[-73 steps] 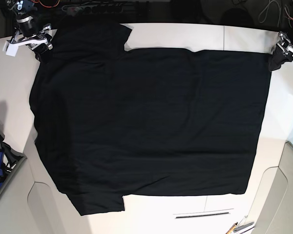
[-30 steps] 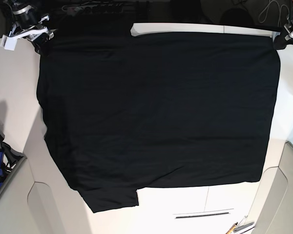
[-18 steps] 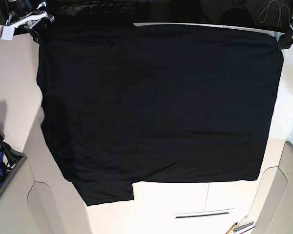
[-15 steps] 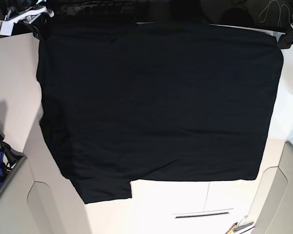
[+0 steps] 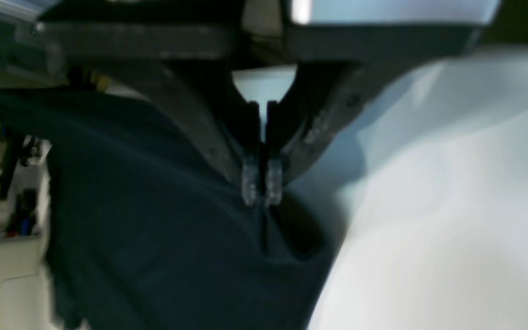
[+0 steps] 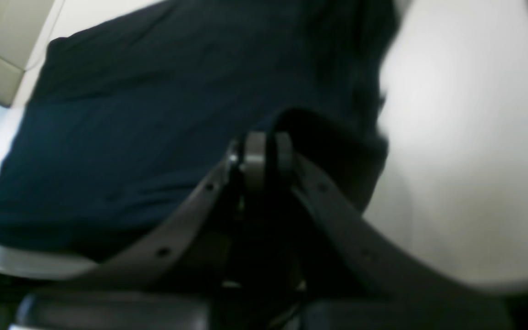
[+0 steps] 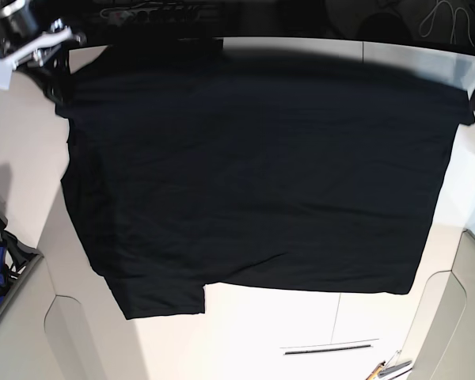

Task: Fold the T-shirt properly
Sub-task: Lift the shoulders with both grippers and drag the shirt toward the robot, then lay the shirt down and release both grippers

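In the left wrist view, the left gripper (image 5: 261,188) is pinching a corner of the black T-shirt (image 5: 163,238), its clear fingertips (image 5: 249,179) pressed together on a tuck of cloth that is hanging down beside the white table (image 5: 452,220). In the right wrist view, the right gripper (image 6: 264,158) is likewise clamping a folded edge of the T-shirt (image 6: 163,123), with the cloth stretching away over the table (image 6: 465,151). In the base view, the T-shirt (image 7: 261,166) is spreading across most of the table (image 7: 301,332), plain side up, one sleeve lying towards the near left corner; compared with a moment earlier, the far edge is coming back off the far side of the table, so a white strip is showing again beyond it, and the right gripper (image 7: 49,49) is sitting higher at the far left corner. The left gripper is barely visible at the right edge. This looks like the shirt being shaken flat and laid down, with no fold yet made
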Robot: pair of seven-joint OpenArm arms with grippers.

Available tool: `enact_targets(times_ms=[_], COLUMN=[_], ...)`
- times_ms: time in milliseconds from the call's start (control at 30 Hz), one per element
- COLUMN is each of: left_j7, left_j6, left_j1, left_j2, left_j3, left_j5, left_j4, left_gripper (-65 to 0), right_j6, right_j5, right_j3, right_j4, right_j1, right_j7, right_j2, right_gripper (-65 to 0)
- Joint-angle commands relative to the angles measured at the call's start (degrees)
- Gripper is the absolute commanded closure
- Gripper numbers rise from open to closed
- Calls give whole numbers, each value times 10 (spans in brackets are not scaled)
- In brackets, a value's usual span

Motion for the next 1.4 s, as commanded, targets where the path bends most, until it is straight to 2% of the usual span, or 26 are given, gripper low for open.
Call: enact_targets(times_ms=[0, 200, 333, 400, 500, 633, 800, 833, 867, 900, 933, 967, 1000, 1033, 1167, 1300, 1367], left_j7=[-26, -105, -177, -210, -255, -268, -268, -268, -268, -268, -269, -269, -268, -268, -255, -195, -182], left_j6=[-1, -1, -1, -1, -1, 2, 2, 2, 2, 2, 2, 2, 2, -1, -1, -1, -1], left_j1=[-12, -68, -112, -132, -150, -175, -176, -176, -176, -176, -177, -177, -176, -176, -176, -176, -176], left_j2=[-18, -18, -17, -17, -17, -12, -10, -10, -10, -10, -10, -10, -10, -10, -10, -10, -9], left_j3=[-3, 67, 139, 168, 196, 213, 217, 217, 217, 216, 216, 215, 212, 206, 169, 136, 136], left_j5=[-16, 69, 157, 206, 261, 298, 307, 307, 307, 307, 305, 303, 298, 295, 258, 188, 180], left_j4=[8, 8, 8, 8, 8, 8, 8, 8, 8, 8, 8, 8, 8, 8, 8, 8, 8], left_gripper=[0, 0, 0, 0, 0, 0, -3, -88, -175, -247, -288, -294, -294, -294, -293, -293, -280], right_j6=[-1, -10, -11, -25, -25, -25, -25, -24, -24, -24, -24, -24, -24, -24, -24, -23, -6], right_j5=[-5, -75, -110, -113, -113, -113, -111, -106, -103, -94, -89, -87, -87, -87, -87, -87, -81], right_j3=[-3, -42, -65, -70, -70, -70, -70, -70, -70, -70, -70, -69, -68, -67, -56, -46, -47], right_j4=[1, -81, -156, -190, -232, -273, -287, -287, -287, -287, -286, -284, -280, -275, -238, -182, -160], right_j1=[17, 148, 226, 256, 290, 322, 331, 331, 331, 331, 331, 331, 331, 331, 331, 330, 330], right_j7=[16, 22, 28, 31, 31, 31, 31, 31, 31, 31, 31, 31, 31, 31, 25, -29, -49], right_j2=[9, 22, 35, 38, 38, 38, 38, 38, 38, 38, 38, 38, 38, 38, 38, 38, 37], right_gripper=[0, 0, 0, 0, 0, 0, 0, 0, -37, -131, -223, -298, -346, -358, -357, -356, -356])
